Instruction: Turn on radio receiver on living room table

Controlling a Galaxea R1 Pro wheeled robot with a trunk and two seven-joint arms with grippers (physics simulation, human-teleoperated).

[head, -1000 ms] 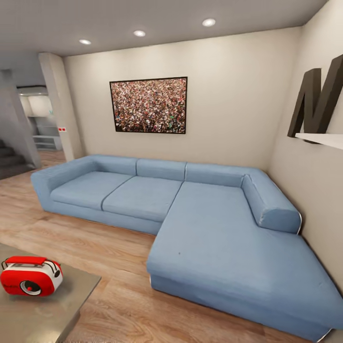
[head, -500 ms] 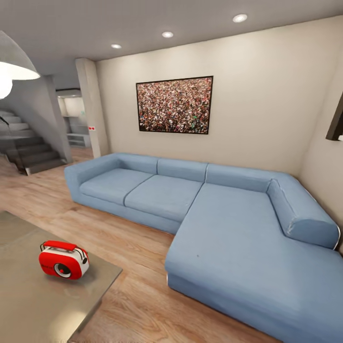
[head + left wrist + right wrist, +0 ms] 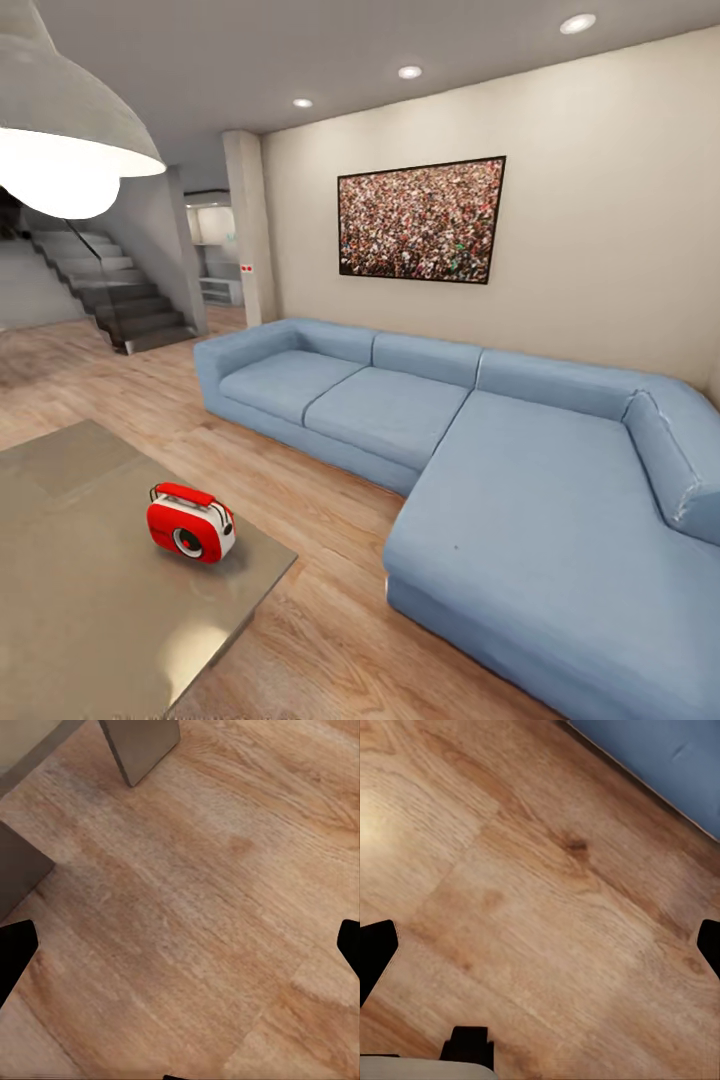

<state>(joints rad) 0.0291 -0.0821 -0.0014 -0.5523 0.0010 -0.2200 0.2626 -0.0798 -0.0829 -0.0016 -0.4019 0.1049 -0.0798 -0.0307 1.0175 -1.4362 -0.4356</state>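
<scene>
Small red rounded radio receiver (image 3: pixel 191 523) with wire handle, upright near the corner of the grey glossy low table (image 3: pixel 80 610), nearer centre after the head camera's turn, approach pending; both grippers spread wide over plank floor (image 3: pixel 195 915).

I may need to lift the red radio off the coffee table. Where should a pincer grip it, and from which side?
Probably from above, by the thin handle arching over the top of the radio receiver. It stands upright near the corner of the table, dial face turned toward the camera, so its top is unobstructed. Its rounded red body looks likelier to slip than the handle.
</scene>
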